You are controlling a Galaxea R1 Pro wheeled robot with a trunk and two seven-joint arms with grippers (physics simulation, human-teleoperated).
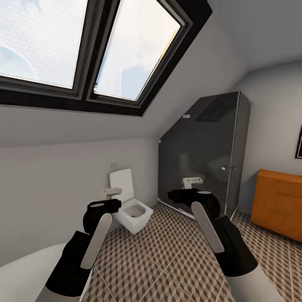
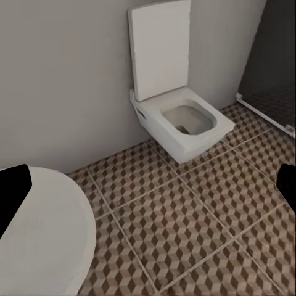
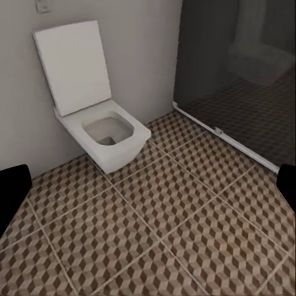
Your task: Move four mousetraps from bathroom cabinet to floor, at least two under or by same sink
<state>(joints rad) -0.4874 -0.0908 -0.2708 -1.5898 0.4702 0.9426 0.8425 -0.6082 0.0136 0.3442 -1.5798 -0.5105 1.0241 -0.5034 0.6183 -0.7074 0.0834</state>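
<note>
Robot in transit: both tools, left (image 1: 110,193) and right (image 1: 189,184), wide, empty; cabinet (image 1: 279,202) at 2 o'clock, toilet (image 1: 131,207) ahead.

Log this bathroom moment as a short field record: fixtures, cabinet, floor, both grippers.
toilet: white, lid up, against the wall
shower enclosure: smoked glass, right of the toilet
cabinet: orange-brown, far right, drawers shut
bathroom floor: cube-pattern tiles
sink: white rim by the left arm
left gripper: open, empty
right gripper: open, empty
</note>
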